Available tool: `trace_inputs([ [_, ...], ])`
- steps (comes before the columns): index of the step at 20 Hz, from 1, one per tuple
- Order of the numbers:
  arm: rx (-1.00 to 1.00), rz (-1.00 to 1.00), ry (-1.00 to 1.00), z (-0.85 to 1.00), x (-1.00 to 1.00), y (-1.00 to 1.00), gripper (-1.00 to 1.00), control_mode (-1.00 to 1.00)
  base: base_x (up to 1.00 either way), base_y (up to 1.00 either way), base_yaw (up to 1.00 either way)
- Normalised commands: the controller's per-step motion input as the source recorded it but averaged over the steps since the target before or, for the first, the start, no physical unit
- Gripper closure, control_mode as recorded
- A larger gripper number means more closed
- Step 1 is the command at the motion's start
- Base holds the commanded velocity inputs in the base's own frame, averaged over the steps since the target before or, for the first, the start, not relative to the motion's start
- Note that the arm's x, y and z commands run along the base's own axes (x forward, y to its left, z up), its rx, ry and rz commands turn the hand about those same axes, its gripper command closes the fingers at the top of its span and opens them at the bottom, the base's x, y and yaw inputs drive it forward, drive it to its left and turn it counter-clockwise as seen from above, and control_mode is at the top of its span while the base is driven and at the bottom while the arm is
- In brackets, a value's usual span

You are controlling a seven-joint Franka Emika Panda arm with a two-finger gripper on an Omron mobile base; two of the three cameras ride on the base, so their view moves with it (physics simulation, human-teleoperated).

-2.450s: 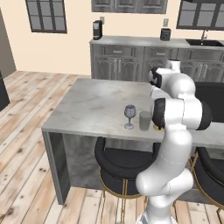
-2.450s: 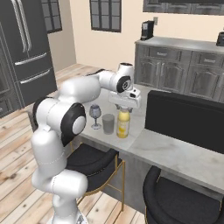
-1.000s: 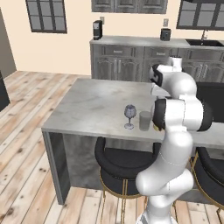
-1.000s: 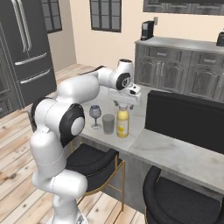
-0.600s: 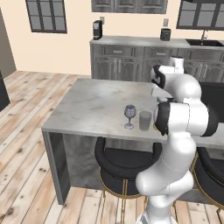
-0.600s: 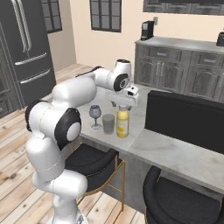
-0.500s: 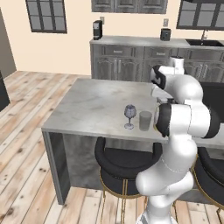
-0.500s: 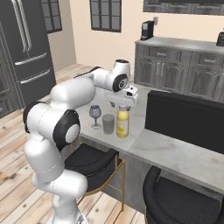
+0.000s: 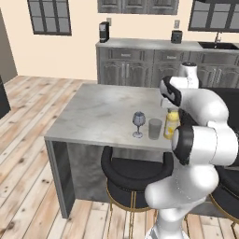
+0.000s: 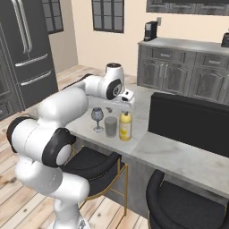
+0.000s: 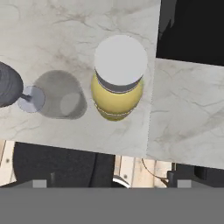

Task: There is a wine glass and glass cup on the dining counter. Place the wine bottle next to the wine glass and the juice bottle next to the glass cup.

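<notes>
On the dining counter (image 9: 100, 108) three things stand in a row near the front edge: the stemmed wine glass (image 9: 138, 123), the grey glass cup (image 9: 155, 129) and the yellow juice bottle (image 9: 171, 125) right beside the cup. My gripper (image 10: 126, 99) hovers open just above the bottle (image 10: 125, 126), apart from it. Looking straight down in the hand view, the juice bottle's white cap (image 11: 121, 60) lies ahead of my widely spread gripper (image 11: 112, 183), with the glass cup (image 11: 61, 100) and the wine glass (image 11: 26, 97) to its left. The wine bottle is out of view.
A raised black divider (image 10: 192, 120) stands on the counter just right of the bottle. Black round stools (image 10: 91, 166) (image 10: 188, 203) sit under the front edge. A grey cabinet run with a coffee machine (image 9: 103, 31) lines the back wall; a dark fridge (image 10: 22, 49) is far left.
The arm's elbow has swung out and lower while the hand stays over the juice bottle. The bottle and both glasses have not moved.
</notes>
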Motion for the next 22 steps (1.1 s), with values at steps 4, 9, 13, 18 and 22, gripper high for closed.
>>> trace_inputs([
  [4, -0.07, 0.00, -0.18, 0.00, -0.56, 0.16, -1.00, -1.00, 0.00, 0.00, 0.00],
  [9, -0.03, 0.00, -0.09, 0.00, -0.56, 0.15, -1.00, -1.00, 0.00, 0.00, 0.00],
  [13, 0.00, 0.00, -0.03, 0.00, -0.55, 0.11, -1.00, -1.00, 0.00, 0.00, 0.00],
  [18, 0.00, 0.00, 0.00, 0.09, -0.47, 0.10, -1.00, -1.00, 0.00, 0.00, 0.00],
  [22, 0.00, 0.00, 0.00, 0.09, -0.44, 0.12, -1.00, -1.00, 0.00, 0.00, 0.00],
])
